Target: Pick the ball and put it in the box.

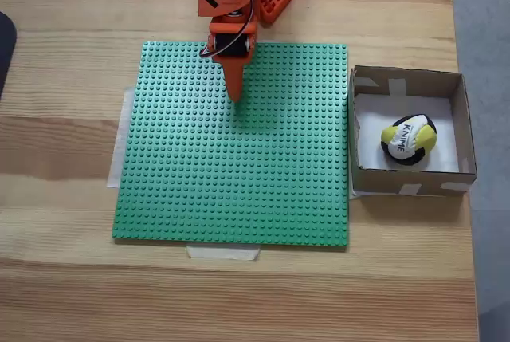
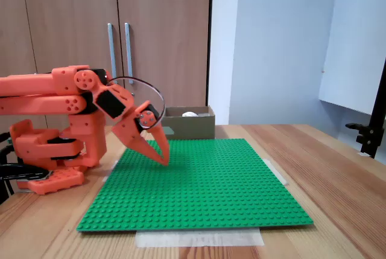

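- In a fixed view taken from above, the small soft ball with yellow, black and white panels [image 1: 408, 139] is seen lying inside the square shallow brown cardboard box [image 1: 406, 180], on its white bottom, nearer the lower wall as this view shows it. Black lettering can be made out on the ball's white panel.
- Pale tape pieces are seen on the box walls, and the box stands just beside the right edge of the green studded baseplate [image 1: 239, 182], which is taped to the light wooden table [image 1: 72, 278].
- The orange two-finger gripper [image 1: 236, 96] is seen pointing down over the upper middle of the baseplate, well apart from the box. Its fingers are drawn together to a single point, with nothing between them.
- The arm's upper part is cut off by the top edge of this view, and a dark object at the left edge is too cropped to be identified.
- In a fixed view taken from table height, the gripper [image 2: 164, 160] is seen with its tips just above the studs or touching them; which cannot be told. The jaws appear closed here too.
- The orange arm [image 2: 54, 90] and its base, hidden from above, are shown folded low at the left, with a black cable looping over the wrist.
- The box [image 2: 192, 127] is seen behind the baseplate; of the ball [image 2: 189, 114], only a pale top is visible above the rim.
- Brown cupboard doors [image 2: 108, 41] with metal handles stand behind.
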